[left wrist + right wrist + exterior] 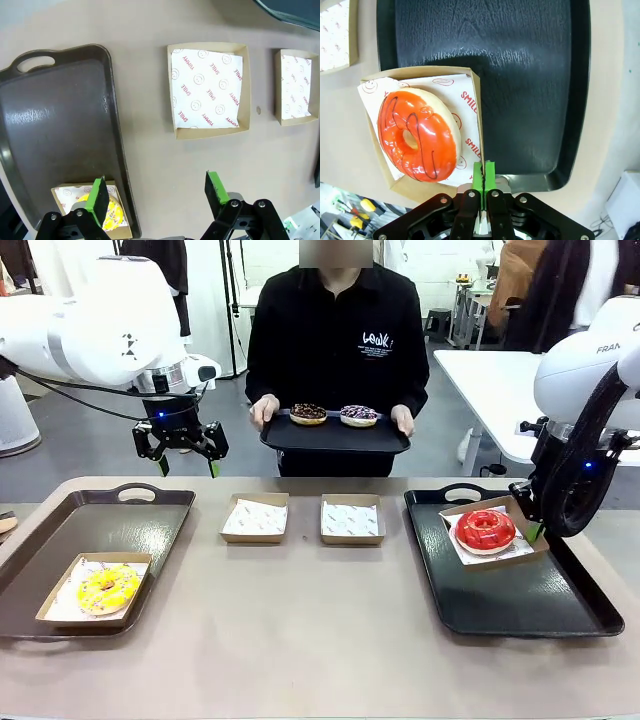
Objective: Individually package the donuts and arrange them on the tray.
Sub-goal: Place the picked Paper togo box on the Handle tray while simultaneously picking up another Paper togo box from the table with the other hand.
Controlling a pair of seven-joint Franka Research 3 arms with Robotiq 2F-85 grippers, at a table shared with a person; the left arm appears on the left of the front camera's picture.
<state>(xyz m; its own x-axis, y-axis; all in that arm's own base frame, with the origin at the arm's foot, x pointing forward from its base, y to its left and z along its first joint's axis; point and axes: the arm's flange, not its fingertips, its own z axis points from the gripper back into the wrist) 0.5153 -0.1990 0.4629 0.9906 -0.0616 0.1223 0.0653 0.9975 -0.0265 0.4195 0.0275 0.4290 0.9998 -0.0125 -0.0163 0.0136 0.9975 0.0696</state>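
Observation:
A glossy red donut [485, 530] [417, 135] lies in a paper-lined cardboard box [513, 508] [475, 95] held up over the black right tray [520, 590] [520, 65]. My right gripper [535, 531] [483, 173] is shut on that box's right wall. In a box at the front of the brown left tray [90, 530] [60, 130] sits the yellow donut [108, 588] [114, 216]. My left gripper [187, 465] [157, 194] hangs open above the table to the right of that tray, holding nothing. The chocolate donut [308, 412] and the purple sprinkled donut [358, 415] sit on a black tray [335, 437] held by the person.
Two empty paper-lined boxes [255, 518] [352, 519] stand side by side at the table's middle; both lie beyond my left fingers, the nearer box [209, 90] and the farther box [295, 87]. The person stands at the far edge, both hands on the black tray.

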